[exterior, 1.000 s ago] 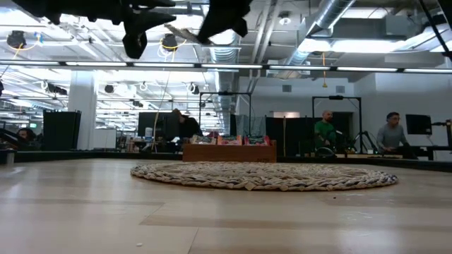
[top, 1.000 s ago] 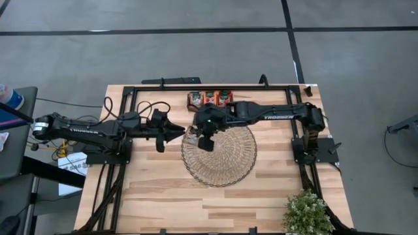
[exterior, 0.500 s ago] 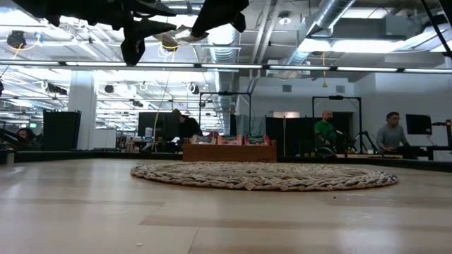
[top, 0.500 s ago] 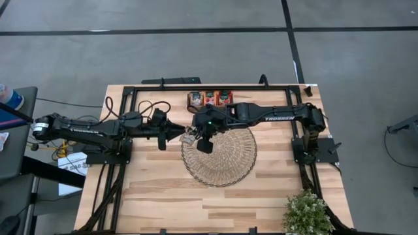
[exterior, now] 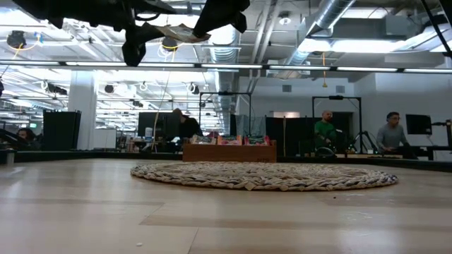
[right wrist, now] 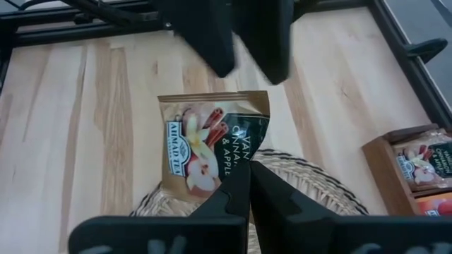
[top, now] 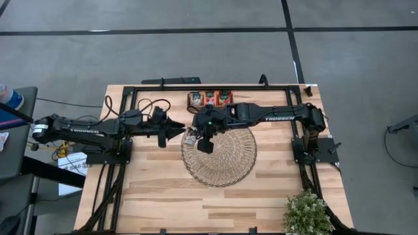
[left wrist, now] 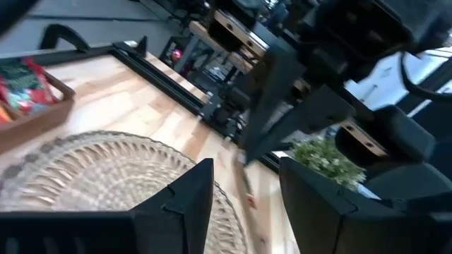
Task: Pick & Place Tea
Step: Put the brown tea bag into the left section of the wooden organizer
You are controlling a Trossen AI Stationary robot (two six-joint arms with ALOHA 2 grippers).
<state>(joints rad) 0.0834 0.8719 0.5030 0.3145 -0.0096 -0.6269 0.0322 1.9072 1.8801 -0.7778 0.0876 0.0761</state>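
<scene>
One sachet hung in mid-air, pinched at its edge by the right gripper, whose fingers were pressed together on it above the woven mat. To the left of that pinch, the left gripper had its fingers spread just short of the sachet's far edge without gripping. The risk looked plain: if the right let go before the left clamped down, the sachet could drop onto the mat, or twist and slip out sideways.
</scene>
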